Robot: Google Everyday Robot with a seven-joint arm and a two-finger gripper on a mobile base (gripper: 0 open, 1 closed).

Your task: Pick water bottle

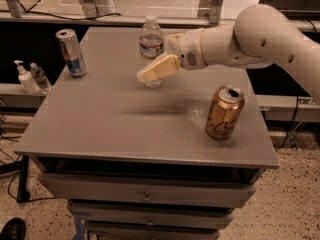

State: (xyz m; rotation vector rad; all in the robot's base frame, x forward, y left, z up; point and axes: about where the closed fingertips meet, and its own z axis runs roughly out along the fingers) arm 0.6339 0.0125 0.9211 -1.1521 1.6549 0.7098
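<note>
The water bottle point(151, 40) is clear plastic with a white cap and a dark and red label band. It stands upright at the back middle of the grey cabinet top point(110, 124). My gripper point(148, 75), cream-coloured on a white arm that reaches in from the right, is right in front of the bottle's lower half and covers part of it. The bottle's base shows just below the gripper. I cannot tell whether the gripper touches the bottle.
A slim silver-blue can point(71, 53) stands at the back left. A gold can point(224, 112) stands at the front right, in front of my arm. A white pump dispenser point(24, 79) and a tiny bottle point(39, 77) sit on a lower ledge at the left. Drawers point(146, 196) are below.
</note>
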